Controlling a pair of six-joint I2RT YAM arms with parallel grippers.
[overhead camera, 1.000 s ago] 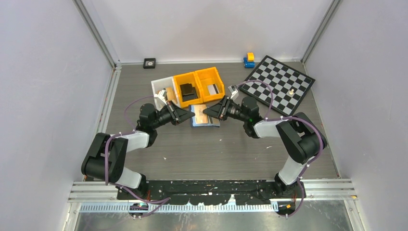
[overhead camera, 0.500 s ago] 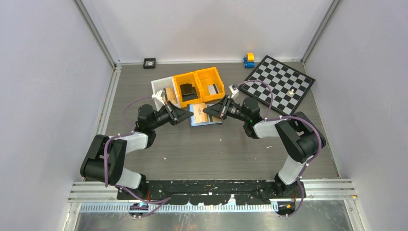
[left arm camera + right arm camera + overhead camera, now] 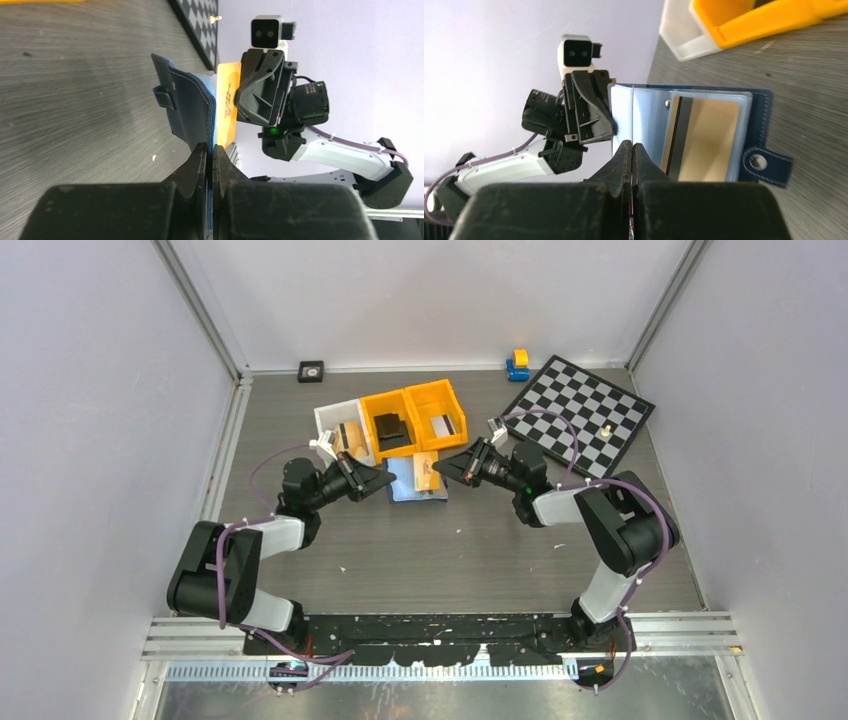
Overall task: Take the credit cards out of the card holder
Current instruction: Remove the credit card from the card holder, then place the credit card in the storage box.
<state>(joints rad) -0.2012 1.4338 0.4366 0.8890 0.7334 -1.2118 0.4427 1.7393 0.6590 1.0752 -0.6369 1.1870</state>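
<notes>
Top external view puts the small navy-blue folding card holder (image 3: pixel 403 490) open between the 2 arms; left wrist view shows the left gripper (image 3: pixel 210 155) clamped on its edge beside a thin tan-gold credit card (image 3: pixel 228 110); right wrist view shows the right gripper (image 3: pixel 632 150) pinched on that card, with another dark-striped tan card (image 3: pixel 706 140) pocketed, so only the pinched one looks fully out.

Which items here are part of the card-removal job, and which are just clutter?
Job:
- navy-blue folding card holder, clamped by left gripper
- gold plastic card, pinched by right gripper
- tan black-striped card in the holder's pocket

Lying about:
- orange plastic bins
- white plastic bin
- black-and-white chessboard
- blue-and-yellow toy
- black square block
</notes>
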